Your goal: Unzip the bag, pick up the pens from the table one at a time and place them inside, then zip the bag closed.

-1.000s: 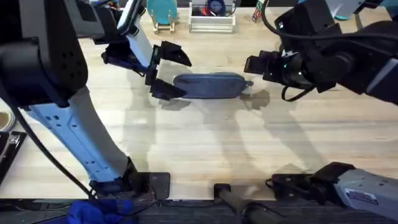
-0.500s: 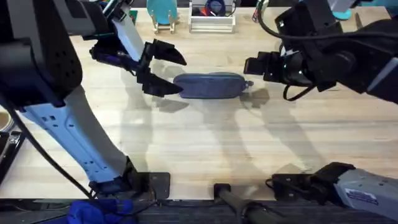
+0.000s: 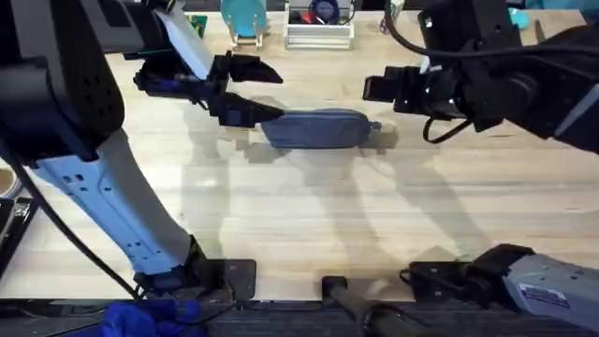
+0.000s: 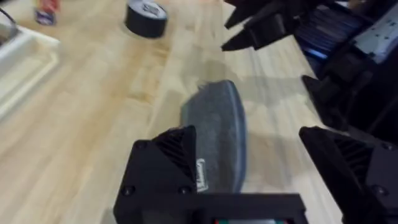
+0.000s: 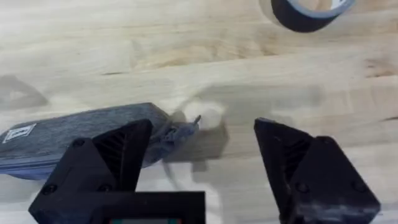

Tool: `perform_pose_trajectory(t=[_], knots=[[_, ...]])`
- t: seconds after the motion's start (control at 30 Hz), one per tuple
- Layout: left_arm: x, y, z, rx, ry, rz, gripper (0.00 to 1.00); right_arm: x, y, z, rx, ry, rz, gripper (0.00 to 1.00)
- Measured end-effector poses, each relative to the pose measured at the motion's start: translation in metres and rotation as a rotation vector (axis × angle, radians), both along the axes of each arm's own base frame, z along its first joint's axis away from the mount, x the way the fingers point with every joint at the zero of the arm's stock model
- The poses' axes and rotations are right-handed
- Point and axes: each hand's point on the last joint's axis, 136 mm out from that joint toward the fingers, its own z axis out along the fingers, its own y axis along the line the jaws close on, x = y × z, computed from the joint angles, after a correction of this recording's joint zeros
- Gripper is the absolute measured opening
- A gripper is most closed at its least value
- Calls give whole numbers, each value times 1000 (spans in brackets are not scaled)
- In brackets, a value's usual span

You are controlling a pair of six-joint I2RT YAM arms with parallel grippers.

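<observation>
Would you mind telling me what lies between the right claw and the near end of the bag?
Bare table: the overhead view shows nothing between the open right claw and the bag.

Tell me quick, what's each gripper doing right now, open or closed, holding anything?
Left gripper: open, empty, at the left end of the pencil pouch.
Right gripper: open, empty, over the pouch's zipper pull.
</observation>
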Motion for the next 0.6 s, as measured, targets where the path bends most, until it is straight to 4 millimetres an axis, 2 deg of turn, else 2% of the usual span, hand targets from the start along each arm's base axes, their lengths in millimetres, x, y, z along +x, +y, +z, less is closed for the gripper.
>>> perform_pose_trajectory(t=[0.17,0.37,0.6], knots=[[13,1,10,-68,33,72,997,2,1,2,1,-13,7,996],[19,6,20,-108,49,118,999,2,1,2,-18,-10,29,996],[40,10,26,-93,-142,115,997,2,1,1,-27,-5,38,995]])
